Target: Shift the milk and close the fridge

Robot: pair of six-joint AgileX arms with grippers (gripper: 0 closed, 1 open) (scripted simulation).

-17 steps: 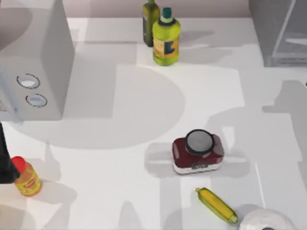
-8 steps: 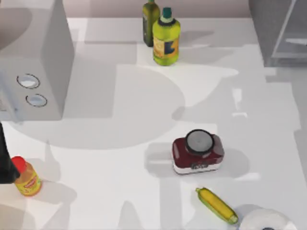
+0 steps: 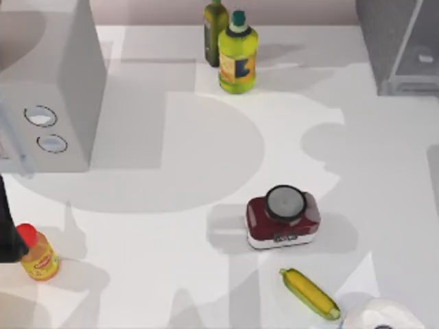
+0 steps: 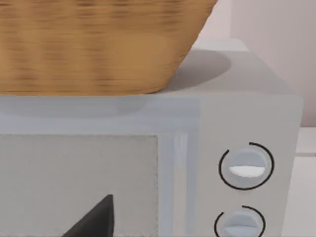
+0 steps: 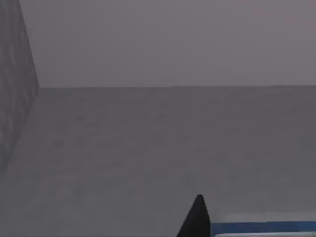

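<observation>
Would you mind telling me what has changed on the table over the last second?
Nothing on the table moved, and nothing was taken hold of or let go. Only the shadows across its right side shifted and changed shape. The red jar, corn cob, red-capped bottle, oil bottles, microwave, fridge and left arm stayed put.

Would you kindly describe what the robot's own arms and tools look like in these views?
Little of them shows. At the top view's left edge, the left arm is a plain black, matte bar. In the left wrist view, a left tool finger is a black pointed wedge. The right wrist view shows a similar black pointed finger. No cables or markings are visible.
</observation>
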